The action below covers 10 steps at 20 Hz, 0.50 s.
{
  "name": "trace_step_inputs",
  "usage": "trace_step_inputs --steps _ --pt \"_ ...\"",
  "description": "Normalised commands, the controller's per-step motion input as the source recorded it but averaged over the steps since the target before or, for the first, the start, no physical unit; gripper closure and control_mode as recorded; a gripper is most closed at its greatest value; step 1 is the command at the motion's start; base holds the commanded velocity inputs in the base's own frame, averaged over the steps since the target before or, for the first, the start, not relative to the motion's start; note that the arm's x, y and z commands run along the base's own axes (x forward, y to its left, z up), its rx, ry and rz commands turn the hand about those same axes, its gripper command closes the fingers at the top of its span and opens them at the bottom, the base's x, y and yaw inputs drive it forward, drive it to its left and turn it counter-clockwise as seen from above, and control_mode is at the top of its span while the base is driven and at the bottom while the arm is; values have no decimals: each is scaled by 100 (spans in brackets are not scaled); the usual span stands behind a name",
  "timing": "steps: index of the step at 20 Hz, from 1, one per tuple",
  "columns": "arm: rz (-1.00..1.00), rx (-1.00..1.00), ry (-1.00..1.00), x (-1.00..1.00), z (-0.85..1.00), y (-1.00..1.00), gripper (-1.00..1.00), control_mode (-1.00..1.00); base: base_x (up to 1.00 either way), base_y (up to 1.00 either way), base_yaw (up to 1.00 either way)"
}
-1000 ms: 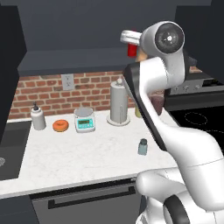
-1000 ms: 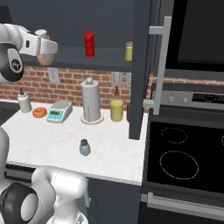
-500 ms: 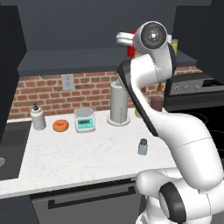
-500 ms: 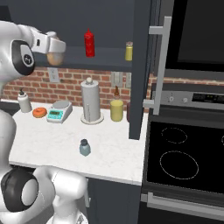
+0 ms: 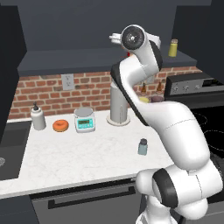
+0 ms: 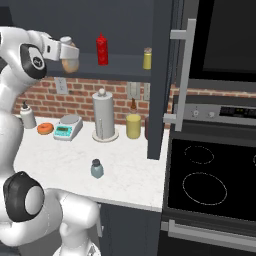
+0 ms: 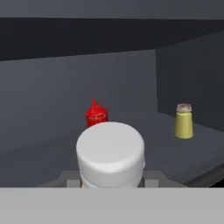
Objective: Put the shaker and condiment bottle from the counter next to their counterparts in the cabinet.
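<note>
From the left base view my own arm blocks most of what matters: my wrist is raised in front of the cabinet (image 5: 100,59), and the bottle I carry is hidden behind it. Only the yellow-green shaker (image 5: 173,47) shows on the shelf, far right. Down on the counter (image 5: 78,153) the shaker (image 5: 142,146) stands alone near the front edge, well apart from the paper towel roll (image 5: 119,105), the scale (image 5: 84,119), the orange doughnut (image 5: 60,125) and the soap bottle (image 5: 37,117) along the brick wall.

From the right base view my gripper (image 6: 66,51) is lifted to shelf height, left of the red squeeze bottle (image 6: 102,49). The condiment bottle (image 6: 70,58) appears as an orange-tan shape with its pale cap end pointing up; my fingers are not clear here. The yellow-green shaker (image 6: 147,58) stands farther right, partly cut by the open cabinet door (image 6: 162,75). The blue-grey shaker (image 6: 97,168) sits on the marble, apart from everything.

In the hand view the bottle's pale grey cap (image 7: 110,153) covers the red bottle (image 7: 96,114) up to its shoulders, and my fingertips are hidden beneath it, so I take myself as clamped on the bottle. The yellow-green shaker (image 7: 183,121) stands to the right on the shelf.
</note>
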Motion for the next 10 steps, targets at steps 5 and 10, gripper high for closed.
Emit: trace_step_inputs --steps 5,10 --pt "0 0 0 60 -3 0 100 -100 0 0 0" --pt "0 0 0 57 -7 0 100 -100 0 0 0"
